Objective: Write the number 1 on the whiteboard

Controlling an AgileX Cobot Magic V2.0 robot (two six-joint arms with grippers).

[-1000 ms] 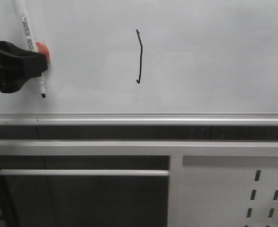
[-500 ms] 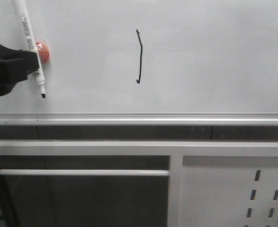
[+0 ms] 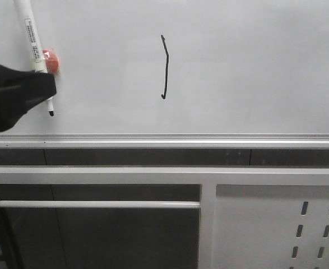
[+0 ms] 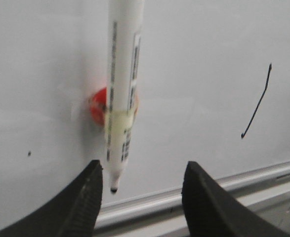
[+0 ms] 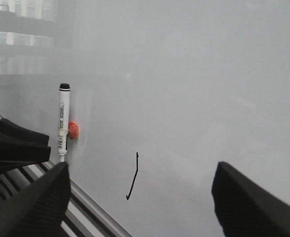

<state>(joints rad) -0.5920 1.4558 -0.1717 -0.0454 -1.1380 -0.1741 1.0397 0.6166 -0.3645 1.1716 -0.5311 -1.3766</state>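
Whiteboard (image 3: 254,67) fills the upper part of the front view, glossy and nearly bare, with one number 1 (image 3: 165,67) on it: a thin black, slightly bent stroke with a small hook at its foot, well off to the right of the left claw (image 4: 142,190). That claw stands with its two dark fingers (image 4: 88,197) apart, and the tip of one white marker (image 4: 121,98) hangs between them; no contact with the marker can be made out. The marker stands nearly upright against the board, tip down, with one small red magnet (image 4: 98,106) just behind its barrel. A tiny black speck (image 4: 29,153) sits on the board on the far side of the marker from the stroke.

The right claw (image 5: 140,197) is also spread wide, facing the board, with the stroke visible between its fingers and the marker off to one side.

Below both claws runs the board's silver frame edge (image 3: 164,140), then a dark gap, a horizontal bar (image 3: 97,204) and a white panel with oval slots (image 3: 265,224). The board right of the stroke lies bare to the edge of view.
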